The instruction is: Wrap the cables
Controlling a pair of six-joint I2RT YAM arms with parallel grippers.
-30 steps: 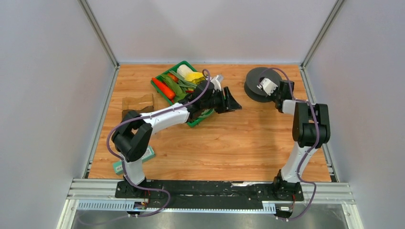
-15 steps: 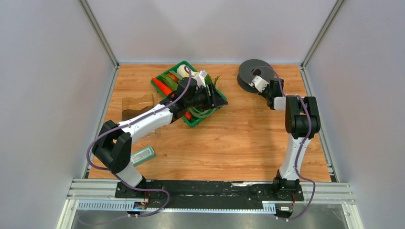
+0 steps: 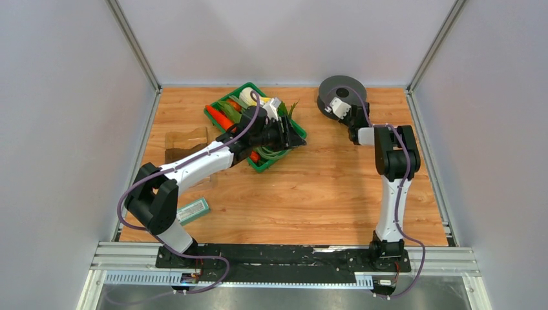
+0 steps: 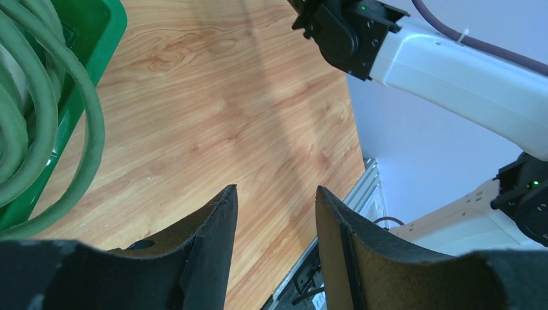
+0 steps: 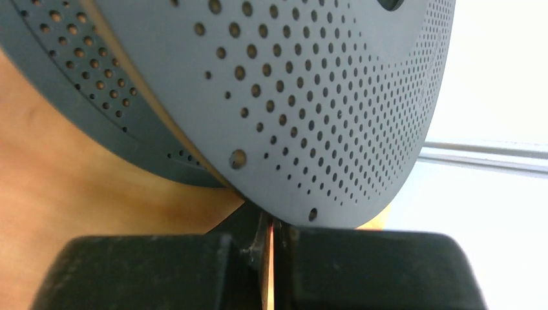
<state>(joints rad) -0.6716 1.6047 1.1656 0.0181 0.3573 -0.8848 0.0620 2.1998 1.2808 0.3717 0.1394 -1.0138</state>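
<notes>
A dark grey perforated spool (image 3: pixel 341 89) rests tilted at the far right of the table. Its dotted flange (image 5: pixel 310 97) fills the right wrist view. My right gripper (image 3: pixel 337 107) sits against the spool's near rim and is shut (image 5: pixel 271 223). A thin orange-red sliver shows in the slit between its pads; I cannot tell whether it is the cable. Purple cables show clearly along both arms. My left gripper (image 3: pixel 298 137) hangs over the right edge of the green basket (image 3: pixel 260 166). It is open (image 4: pixel 276 188) with only bare wood between its fingers.
The basket holds a carrot (image 3: pixel 221 119), pale green looped strands (image 4: pixel 39 97) and other vegetables. A brown bag (image 3: pixel 186 141) lies left of it. A teal box (image 3: pixel 194 210) lies near the left arm's base. Walls enclose the table on three sides.
The left gripper drew back to the left over the basket. The right gripper and the spool shifted together toward the far left.
</notes>
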